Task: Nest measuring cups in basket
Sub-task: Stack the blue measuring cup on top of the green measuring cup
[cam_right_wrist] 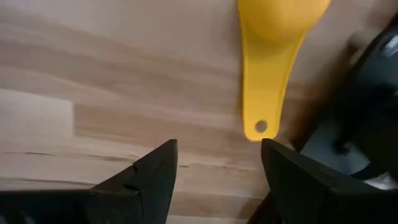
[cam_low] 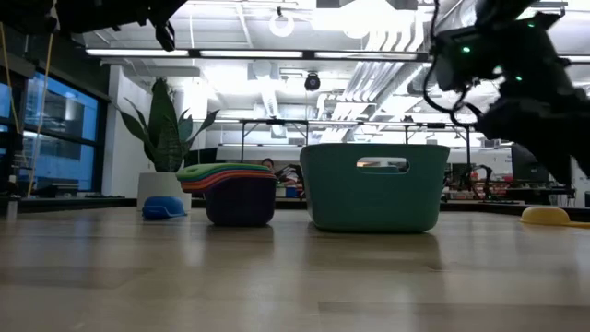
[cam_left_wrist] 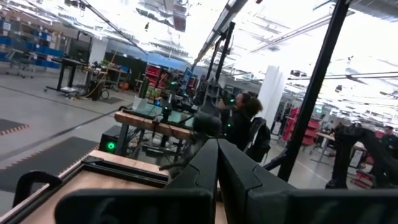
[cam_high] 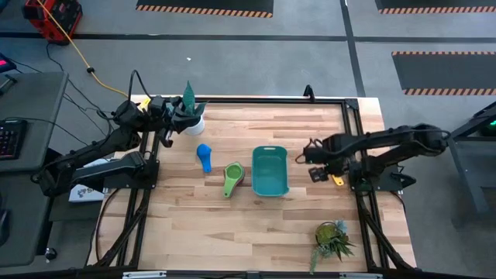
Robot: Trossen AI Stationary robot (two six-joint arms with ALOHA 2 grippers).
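Observation:
A nested stack of measuring cups [cam_high: 232, 179], green on top, rests on the table left of the teal basket [cam_high: 270, 170]; the low view shows its green, orange, red and dark layers [cam_low: 240, 192]. A blue cup [cam_high: 204, 157] lies alone farther left, bowl down [cam_low: 164, 207]. A yellow cup [cam_high: 337, 181] lies right of the basket. My right gripper [cam_right_wrist: 214, 171] is open above the table, just short of the hole end of the yellow cup's handle [cam_right_wrist: 261, 99], touching nothing. My left gripper [cam_left_wrist: 217, 163] is shut and raised beside the white plant pot at the table's far-left corner.
A white pot with a tall green plant [cam_high: 191, 116] stands at the far-left corner by my left gripper. A small potted plant [cam_high: 332, 236] sits near the near-right corner. Black frame rails [cam_high: 353, 132] run along the table's edges. Bare wood lies in front of the basket.

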